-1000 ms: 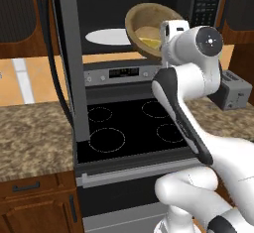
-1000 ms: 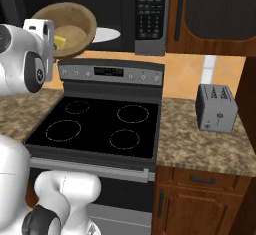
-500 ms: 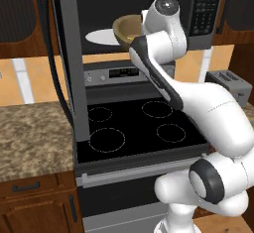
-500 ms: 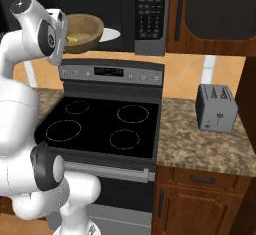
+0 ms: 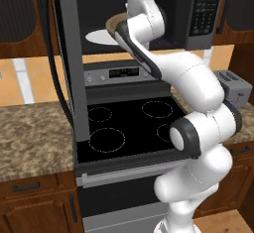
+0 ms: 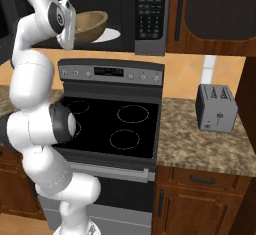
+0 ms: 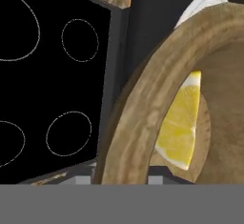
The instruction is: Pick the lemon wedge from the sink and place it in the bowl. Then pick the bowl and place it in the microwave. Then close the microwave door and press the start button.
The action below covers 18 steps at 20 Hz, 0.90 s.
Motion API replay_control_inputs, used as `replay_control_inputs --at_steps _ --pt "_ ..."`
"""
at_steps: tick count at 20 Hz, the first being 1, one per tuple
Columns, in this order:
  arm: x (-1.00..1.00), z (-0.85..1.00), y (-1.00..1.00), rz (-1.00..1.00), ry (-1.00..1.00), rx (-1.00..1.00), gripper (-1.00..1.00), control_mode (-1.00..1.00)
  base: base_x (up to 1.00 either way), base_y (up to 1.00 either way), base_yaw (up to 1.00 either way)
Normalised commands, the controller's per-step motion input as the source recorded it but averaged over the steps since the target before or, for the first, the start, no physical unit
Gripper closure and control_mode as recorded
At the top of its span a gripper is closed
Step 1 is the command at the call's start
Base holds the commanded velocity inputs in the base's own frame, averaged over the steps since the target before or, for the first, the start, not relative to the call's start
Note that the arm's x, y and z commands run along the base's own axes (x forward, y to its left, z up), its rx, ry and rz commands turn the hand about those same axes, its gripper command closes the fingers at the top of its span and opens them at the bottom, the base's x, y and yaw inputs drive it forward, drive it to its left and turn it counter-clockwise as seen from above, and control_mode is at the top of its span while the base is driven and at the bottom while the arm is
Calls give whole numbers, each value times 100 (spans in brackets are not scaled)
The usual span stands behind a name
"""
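Above the stove [image 6: 117,124], the arm reaches up into the open microwave [image 6: 145,16] and carries the bowl [image 6: 91,25] at the mouth of its cavity. From the right base view the bowl hangs tilted, its lighter inside turned partly toward the arm, just above the white plate [image 6: 112,35] that lies flat on the cavity floor. From the left base view a brown sliver of the bowl [image 5: 114,25] shows beside the wrist, over the plate [image 5: 99,36].

Close up in the hand view, the bowl's thick wooden rim [image 7: 143,108] sweeps across as a wide arc, and the lemon wedge [image 7: 181,125] lies inside it, resting against the inner wall with its yellow flesh and pale rind edge facing the camera. A patch of the plate [image 7: 202,4] shows past the rim, and the stove's black top with its ring marks [image 7: 52,89] lies far below.

The gripper [image 6: 67,26] sits at the bowl's near edge, part-way closed on the rim, so the bowl hangs from it; the fingers themselves are hidden behind the wrist and the wood.

The microwave door [image 5: 67,48] stands swung wide open at the left, edge-on to the left base camera. A grey toaster [image 6: 216,108] stands on the granite worktop [image 6: 200,144] right of the stove.
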Motion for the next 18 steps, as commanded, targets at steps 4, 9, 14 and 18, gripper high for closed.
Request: replay_control_inputs --at_steps 4,9,14,18 --pt "86 -26 0 4 1 -15 100 -100 0 0 0" --pt "46 -14 0 3 0 -11 -100 -100 0 0 0" --pt "-32 -4 0 0 -3 -6 -100 -100 0 0 0" --pt "-100 0 0 0 -13 0 -100 -100 0 0 0"
